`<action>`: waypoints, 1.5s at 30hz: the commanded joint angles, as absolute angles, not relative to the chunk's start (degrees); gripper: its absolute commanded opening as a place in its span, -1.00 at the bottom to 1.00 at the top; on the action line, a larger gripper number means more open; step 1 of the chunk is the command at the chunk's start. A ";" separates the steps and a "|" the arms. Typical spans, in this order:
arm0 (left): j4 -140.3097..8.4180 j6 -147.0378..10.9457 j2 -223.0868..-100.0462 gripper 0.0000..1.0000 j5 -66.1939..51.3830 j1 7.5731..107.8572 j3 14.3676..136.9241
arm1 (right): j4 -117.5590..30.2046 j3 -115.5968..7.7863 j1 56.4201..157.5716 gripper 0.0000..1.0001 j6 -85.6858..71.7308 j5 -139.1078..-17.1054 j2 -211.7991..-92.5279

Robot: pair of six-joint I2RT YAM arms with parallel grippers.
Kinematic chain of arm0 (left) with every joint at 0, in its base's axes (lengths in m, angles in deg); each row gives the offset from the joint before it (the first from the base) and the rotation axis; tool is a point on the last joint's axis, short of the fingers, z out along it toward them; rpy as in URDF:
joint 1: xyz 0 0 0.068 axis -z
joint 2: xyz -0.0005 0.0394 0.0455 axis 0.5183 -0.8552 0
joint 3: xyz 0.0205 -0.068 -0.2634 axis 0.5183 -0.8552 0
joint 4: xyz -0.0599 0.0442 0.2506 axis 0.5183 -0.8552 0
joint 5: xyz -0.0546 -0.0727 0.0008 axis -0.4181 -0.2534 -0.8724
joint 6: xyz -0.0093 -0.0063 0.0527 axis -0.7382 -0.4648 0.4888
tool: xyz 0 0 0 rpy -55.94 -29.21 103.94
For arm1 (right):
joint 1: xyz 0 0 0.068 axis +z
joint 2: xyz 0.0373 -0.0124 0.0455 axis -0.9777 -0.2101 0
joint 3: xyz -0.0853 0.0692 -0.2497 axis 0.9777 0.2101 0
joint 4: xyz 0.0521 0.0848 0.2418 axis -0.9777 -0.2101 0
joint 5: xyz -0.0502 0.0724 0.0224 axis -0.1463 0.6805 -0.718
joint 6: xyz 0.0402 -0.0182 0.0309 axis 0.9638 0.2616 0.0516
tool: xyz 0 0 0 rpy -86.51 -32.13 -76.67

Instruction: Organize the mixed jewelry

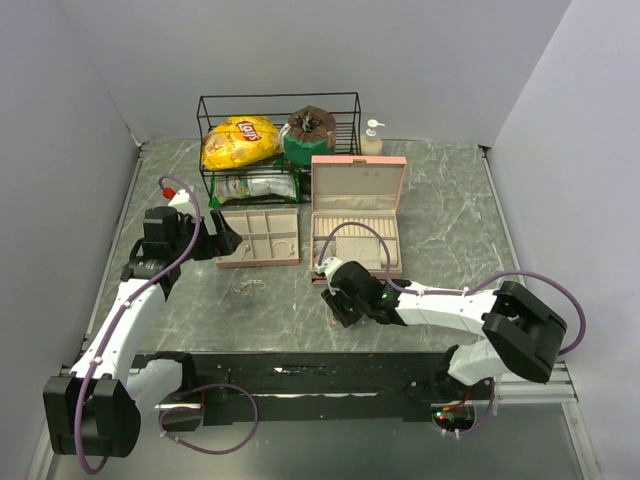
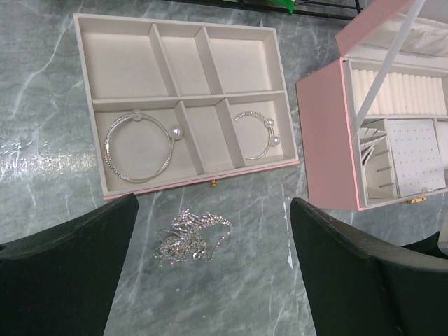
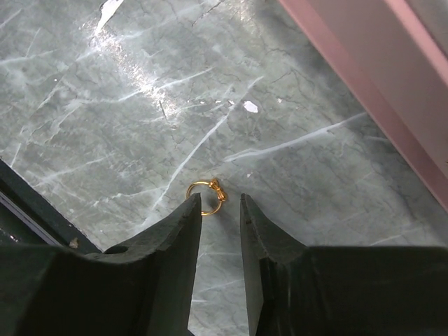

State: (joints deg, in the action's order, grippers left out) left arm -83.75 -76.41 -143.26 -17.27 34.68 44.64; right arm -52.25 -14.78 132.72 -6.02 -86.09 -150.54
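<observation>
marble tabletop (image 3: 105, 105) bears a gold ring (image 3: 205, 197) just past the right tool (image 3: 220, 204) (jaws narrowly apart), pink box (image 3: 392, 91) near.

The worktop (image 1: 450, 230) is a grey-green, marble-look slab veined in white, and a black wire rack (image 1: 280, 97) stands at its far edge. Behind the rack rises a plain pale back wall (image 1: 320, 50). To the left of the rack a plain left wall (image 1: 50, 150) runs along the slab's side. To the right of the rack a right wall (image 1: 590, 150) does the same, so the slab is boxed in on three sides. Right of the rack, a thin pale edging strip (image 1: 506, 215) lines the slab below that wall. The light is soft and even. In the wrist views it leaves bright glare patches (image 3: 112, 28) on the glossy surface.
</observation>
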 commanded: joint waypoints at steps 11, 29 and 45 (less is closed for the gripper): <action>-82.46 -75.19 -142.41 0.93 -18.04 34.82 46.72 | -51.34 -18.17 134.91 -0.32 -8.17 -87.94 -155.54; -82.64 -75.10 -143.02 0.93 -18.66 34.82 46.89 | -55.73 -20.19 136.32 -0.82 -0.89 -90.14 -157.74; -82.90 -75.19 -143.90 0.93 -19.01 34.82 47.07 | -77.02 -31.01 142.64 -0.72 32.70 -106.84 -168.03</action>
